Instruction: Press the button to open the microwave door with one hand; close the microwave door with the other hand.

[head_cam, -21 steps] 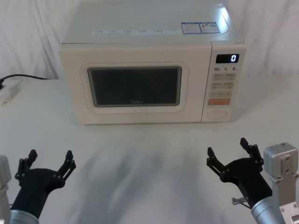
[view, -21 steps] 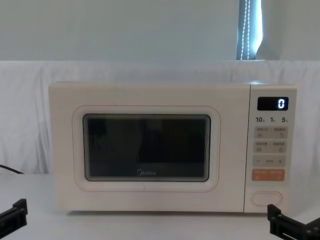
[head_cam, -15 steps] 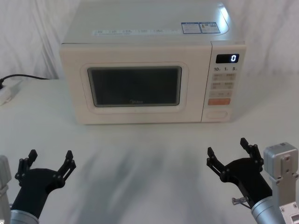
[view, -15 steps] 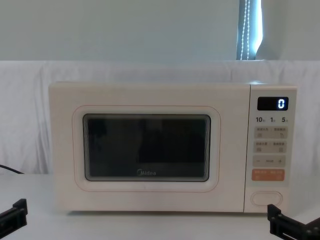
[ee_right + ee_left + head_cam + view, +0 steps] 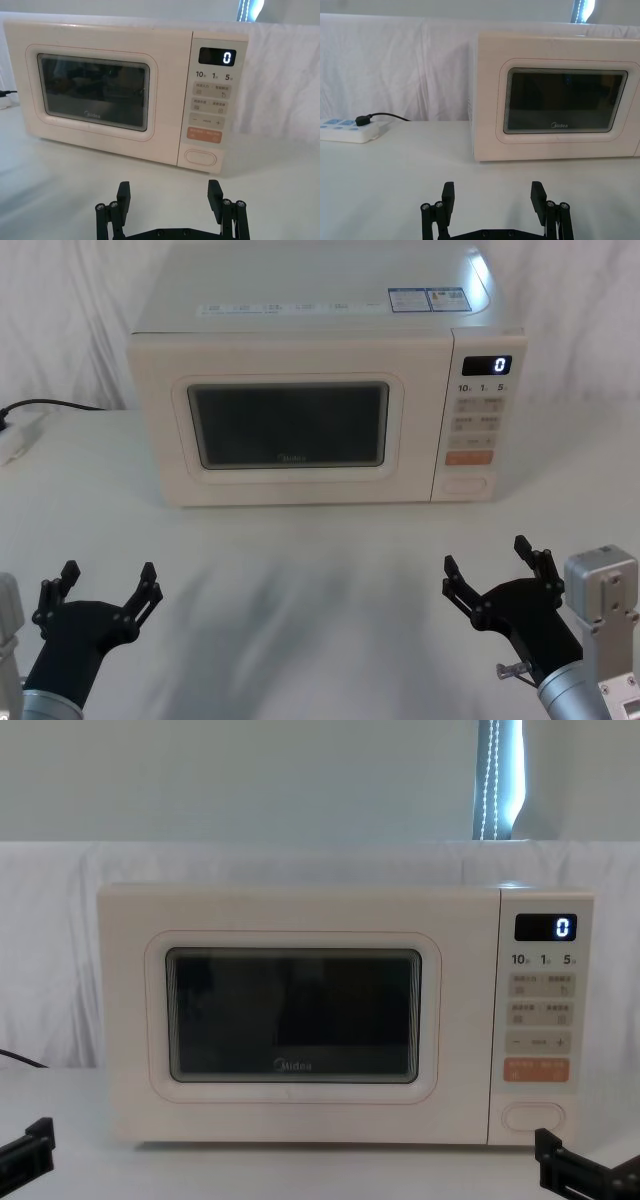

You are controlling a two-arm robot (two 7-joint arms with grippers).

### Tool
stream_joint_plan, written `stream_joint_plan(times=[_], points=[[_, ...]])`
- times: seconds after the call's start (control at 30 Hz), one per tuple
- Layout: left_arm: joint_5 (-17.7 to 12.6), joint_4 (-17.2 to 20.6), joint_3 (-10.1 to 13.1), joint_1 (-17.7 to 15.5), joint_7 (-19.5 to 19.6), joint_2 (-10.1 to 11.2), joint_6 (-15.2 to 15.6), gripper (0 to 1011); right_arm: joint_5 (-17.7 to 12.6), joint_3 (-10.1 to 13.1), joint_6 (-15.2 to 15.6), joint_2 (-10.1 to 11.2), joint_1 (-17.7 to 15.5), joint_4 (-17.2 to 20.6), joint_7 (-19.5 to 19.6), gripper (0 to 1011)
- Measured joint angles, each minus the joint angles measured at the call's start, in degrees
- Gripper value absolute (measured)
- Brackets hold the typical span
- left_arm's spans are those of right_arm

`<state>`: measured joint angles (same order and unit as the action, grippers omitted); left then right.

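Nothing has moved, operator: your left gripper point(image 5: 105, 583) and right gripper point(image 5: 488, 558) still hover low over the white table point(image 5: 300, 570), fingers spread, empty. Well ahead, the smooth cream microwave door point(image 5: 290, 430) sits closed, with one pill-shaped button point(image 5: 465, 483) at the panel's bottom.

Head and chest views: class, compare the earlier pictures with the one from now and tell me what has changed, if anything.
Nothing visibly changed. The microwave door is shut as before, the button is untouched, and the display reads 0. The left claw and right claw hang open above the table, short of the microwave, where they were.
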<state>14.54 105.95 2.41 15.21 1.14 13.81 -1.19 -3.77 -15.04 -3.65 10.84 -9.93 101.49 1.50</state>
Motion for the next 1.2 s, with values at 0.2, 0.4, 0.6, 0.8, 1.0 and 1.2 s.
stream_joint_plan(times=[0.2, 0.4, 0.6, 0.8, 1.0, 1.2], points=[[0.00, 0.00, 0.00, 0.00, 0.00, 0.00, 0.00, 1001, 0.00, 0.00, 0.00, 0.00, 0.00, 0.00, -0.01, 1002], [0.00, 0.00, 0.00, 0.00, 0.00, 0.00, 0.00, 1001, 0.00, 0.00, 0.00, 0.00, 0.00, 0.00, 0.00, 1002], [0.00, 0.00, 0.00, 0.00, 0.00, 0.00, 0.00, 1001, 0.00, 0.00, 0.00, 0.00, 0.00, 0.00, 0.00, 964], [0.00, 0.00, 0.00, 0.00, 0.00, 0.00, 0.00, 1001, 0.00, 0.00, 0.00, 0.00, 0.00, 0.00, 0.00, 824], [0.00, 0.00, 0.00, 0.00, 0.00, 0.00, 0.00, 1001, 0.00, 0.00, 0.00, 0.00, 0.00, 0.00, -0.01, 117], [0.00, 0.00, 0.00, 0.00, 0.00, 0.00, 0.00, 1001, 0.00, 0.00, 0.00, 0.00, 0.00, 0.00, 0.00, 0]])
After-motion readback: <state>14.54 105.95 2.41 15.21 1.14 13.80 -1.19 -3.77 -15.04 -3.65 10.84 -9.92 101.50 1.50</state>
